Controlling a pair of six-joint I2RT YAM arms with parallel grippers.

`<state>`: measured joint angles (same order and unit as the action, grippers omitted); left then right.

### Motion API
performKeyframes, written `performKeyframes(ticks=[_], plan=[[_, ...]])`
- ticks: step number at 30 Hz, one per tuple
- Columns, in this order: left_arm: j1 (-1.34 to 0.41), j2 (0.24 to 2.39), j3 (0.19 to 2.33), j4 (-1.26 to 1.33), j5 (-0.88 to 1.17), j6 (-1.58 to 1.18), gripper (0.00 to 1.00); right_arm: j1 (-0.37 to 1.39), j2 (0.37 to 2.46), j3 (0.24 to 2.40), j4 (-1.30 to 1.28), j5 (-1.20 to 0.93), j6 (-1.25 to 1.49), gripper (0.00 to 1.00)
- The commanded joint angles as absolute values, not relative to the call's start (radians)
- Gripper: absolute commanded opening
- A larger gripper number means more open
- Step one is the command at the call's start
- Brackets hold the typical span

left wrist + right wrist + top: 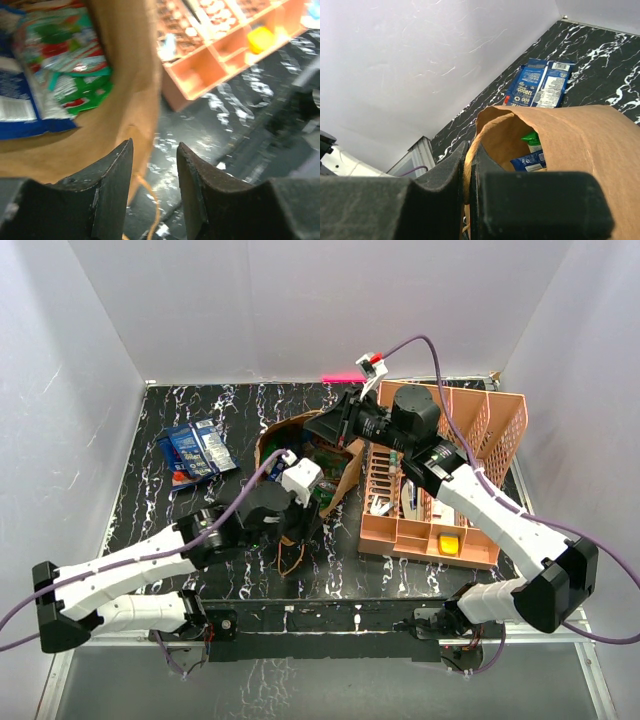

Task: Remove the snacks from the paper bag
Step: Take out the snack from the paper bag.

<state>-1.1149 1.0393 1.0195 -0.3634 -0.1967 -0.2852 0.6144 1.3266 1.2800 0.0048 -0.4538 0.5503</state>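
Black marble-patterned worktop with white veining. Plain white panel walls close it in on three sides: back wall, left wall, right wall. Light is even and diffuse, shadows soft. A grey strip runs along the near edge.

Left gripper jaws slightly apart — right gripper pinched tight.
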Motion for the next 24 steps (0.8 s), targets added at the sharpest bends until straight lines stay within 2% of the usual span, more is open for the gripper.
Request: performKeyframes(ticks=[1,5,11,14,17,24], plan=[[-1.133,1.1,1.012,-0.365,-0.62,-0.355,0.35,0.617,1.269,1.316,0.029,-0.386,0.537,0.07],[-1.122,1.244,1.084,-0.492,-0.718,-0.438,0.33,0.617,1.263,1.326,-0.004,-0.346,0.515,0.08],[-1.028,1.327,1.111,-0.504,-0.645,-0.482,0.3,0.616,1.258,1.337,-0.008,-0.343,0.514,0.07],[-1.014,1.351,1.141,-0.487,-0.652,-0.443,0.38,0.617,1.261,1.343,-0.011,-0.344,0.514,0.07],[-1.005,1.391,1.172,-0.481,-0.683,-0.391,0.54,0.617,1.265,1.351,-0.014,-0.345,0.514,0.07],[-0.926,1.464,1.199,-0.396,-0.677,-0.248,0.6,0.616,1.265,1.357,-0.015,-0.337,0.514,0.08]])
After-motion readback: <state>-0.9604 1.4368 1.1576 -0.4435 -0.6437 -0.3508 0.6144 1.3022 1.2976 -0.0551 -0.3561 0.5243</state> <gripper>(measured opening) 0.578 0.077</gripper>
